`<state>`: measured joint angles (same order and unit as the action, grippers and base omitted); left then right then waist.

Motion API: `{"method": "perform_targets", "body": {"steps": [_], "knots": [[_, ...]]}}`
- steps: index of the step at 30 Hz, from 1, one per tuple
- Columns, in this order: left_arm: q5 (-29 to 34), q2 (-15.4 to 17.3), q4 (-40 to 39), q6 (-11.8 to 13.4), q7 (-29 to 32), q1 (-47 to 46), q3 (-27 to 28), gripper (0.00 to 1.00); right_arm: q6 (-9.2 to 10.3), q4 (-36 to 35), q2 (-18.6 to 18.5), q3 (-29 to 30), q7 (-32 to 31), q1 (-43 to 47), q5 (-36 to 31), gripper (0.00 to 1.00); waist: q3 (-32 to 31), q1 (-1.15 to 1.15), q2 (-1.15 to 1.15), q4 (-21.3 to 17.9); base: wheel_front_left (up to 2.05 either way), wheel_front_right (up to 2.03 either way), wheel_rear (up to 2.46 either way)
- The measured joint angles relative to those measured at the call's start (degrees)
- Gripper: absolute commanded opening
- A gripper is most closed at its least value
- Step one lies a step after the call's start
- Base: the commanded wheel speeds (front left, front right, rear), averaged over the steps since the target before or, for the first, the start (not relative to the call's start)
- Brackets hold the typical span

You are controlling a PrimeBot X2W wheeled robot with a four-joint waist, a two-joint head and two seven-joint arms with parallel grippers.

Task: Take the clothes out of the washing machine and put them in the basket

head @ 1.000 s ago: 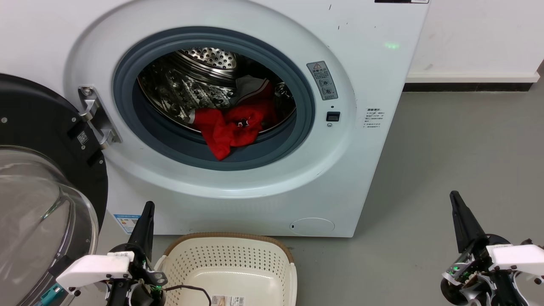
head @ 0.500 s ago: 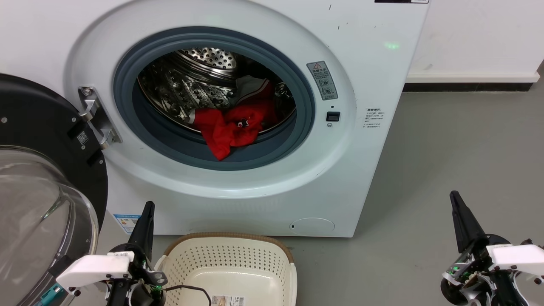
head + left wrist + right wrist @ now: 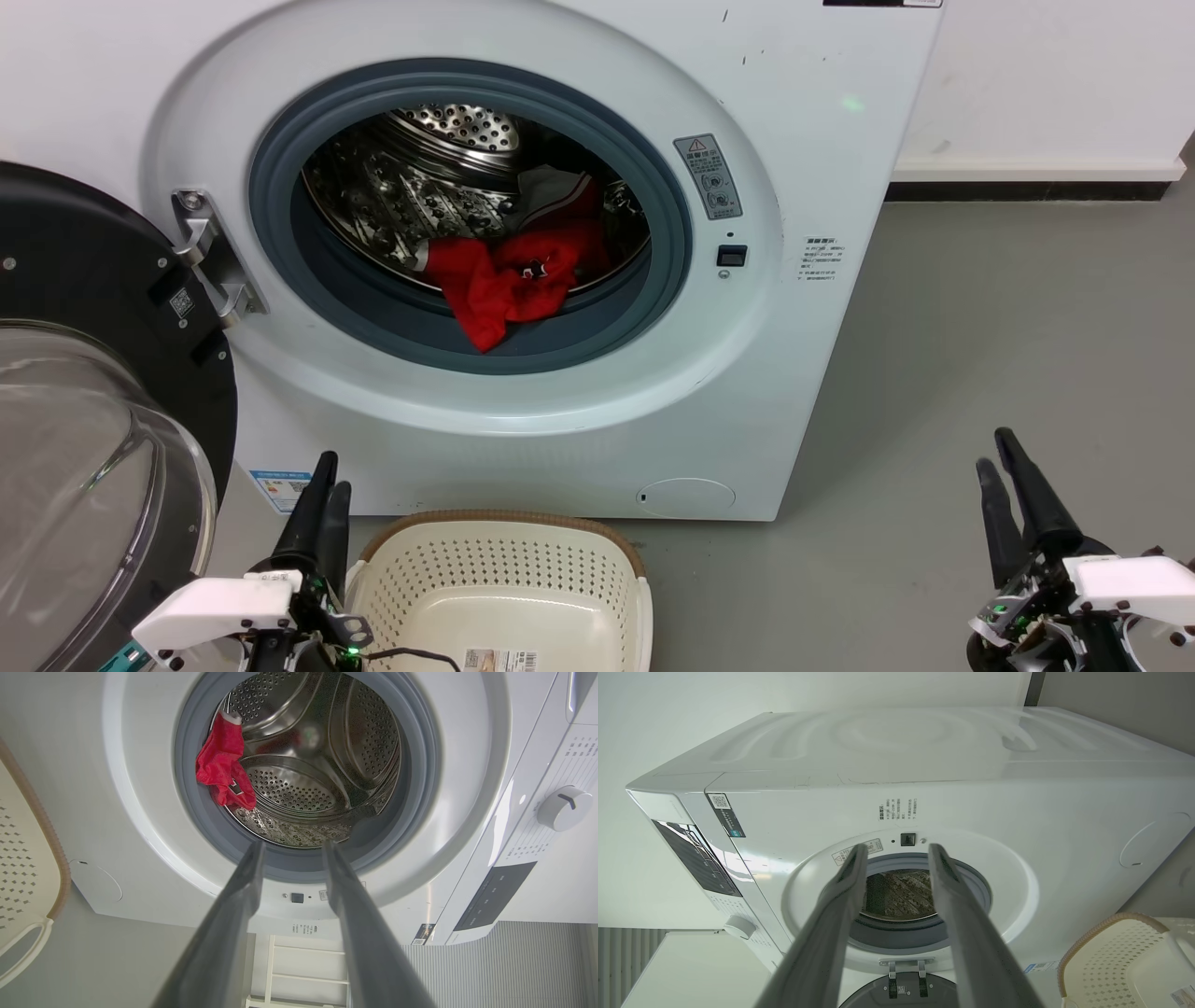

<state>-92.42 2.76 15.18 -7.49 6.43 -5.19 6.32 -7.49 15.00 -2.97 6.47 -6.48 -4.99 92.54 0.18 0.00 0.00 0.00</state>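
Note:
The white washing machine (image 3: 822, 168) stands with its porthole open. Red clothes (image 3: 504, 280) lie in the steel drum, one fold hanging over the grey gasket; they also show in the left wrist view (image 3: 222, 765). On the floor in front sits the cream basket (image 3: 504, 516), with nothing inside but a label sticker. My left gripper (image 3: 333, 471) is open and low, just left of the basket, its fingers pointing at the porthole (image 3: 293, 845). My right gripper (image 3: 992, 450) is open over the floor at the lower right, also facing the machine (image 3: 897, 847). Both hold nothing.
The black-rimmed glass door (image 3: 84, 392) hangs open at the left, close beside my left arm. Grey floor (image 3: 980, 327) stretches to the right of the machine. A white wall with a dark skirting (image 3: 1027, 191) runs behind.
Both grippers have opened: each showed a single dark finger line before and shows two spread fingers now. Both sit slightly lower in the head view. The clothes have not moved.

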Motion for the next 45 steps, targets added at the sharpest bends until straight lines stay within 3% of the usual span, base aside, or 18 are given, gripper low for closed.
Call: {"method": "perform_targets", "body": {"steps": [13, 45], "knots": [[5.66, -0.03, -2.25, 0.01, -3.8, 0.11, -2.26, 1.0, 0.0, -2.92, 0.09, -1.26, 3.92, 0.97, -4.23, 1.0, 0.06, 0.0, 0.0, 0.15, 0.0, 0.0, 0.0], [44.57, 0.3, -7.03, 0.01, -10.76, -1.15, -6.9, 1.0, 0.0, -9.68, 0.12, -4.56, 10.82, 2.93, -46.36, 1.0, -0.1, 0.0, 0.0, 1.4, 0.0, 0.0, 0.0]]}}
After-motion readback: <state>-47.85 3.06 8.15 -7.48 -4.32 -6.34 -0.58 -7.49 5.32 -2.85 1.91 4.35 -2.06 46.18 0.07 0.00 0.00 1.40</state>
